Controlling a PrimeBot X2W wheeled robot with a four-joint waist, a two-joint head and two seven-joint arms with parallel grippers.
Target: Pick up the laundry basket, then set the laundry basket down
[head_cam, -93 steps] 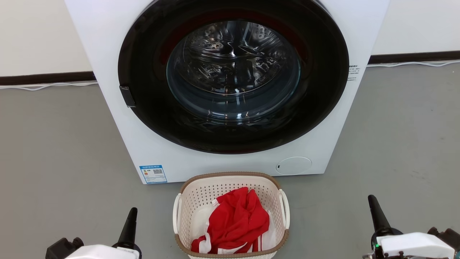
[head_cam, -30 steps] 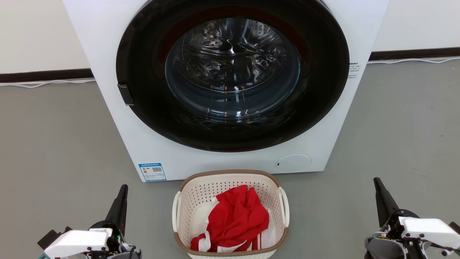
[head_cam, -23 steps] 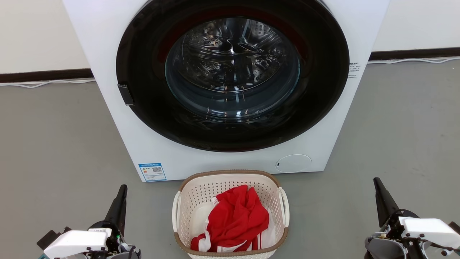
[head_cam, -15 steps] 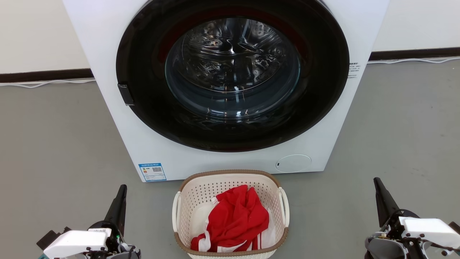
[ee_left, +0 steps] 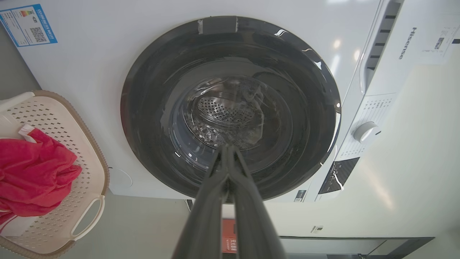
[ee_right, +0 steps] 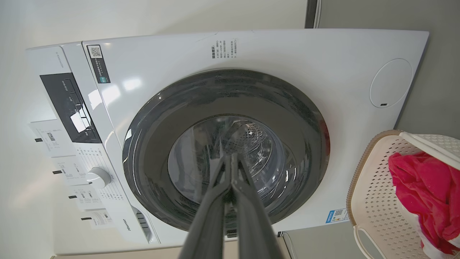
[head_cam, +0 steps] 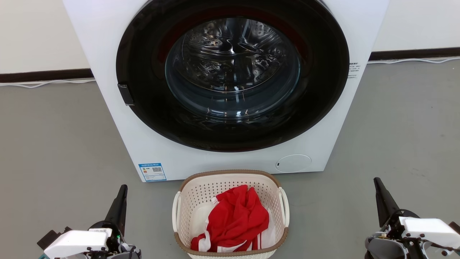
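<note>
Both of our grippers are clenched, fingers pressed together and holding nothing. Our left gripper point(head_cam: 123, 189) hangs low on the left and our right gripper point(head_cam: 377, 181) low on the right. We see the laundry basket point(head_cam: 230, 172) standing on the grey floor point(head_cam: 54, 144) between them, well apart from each, just in front of the white washing machine point(head_cam: 161, 158) with its dark round door point(head_cam: 143, 118). A crumpled red garment point(head_cam: 237, 216) with white trim lies inside the basket.
</note>
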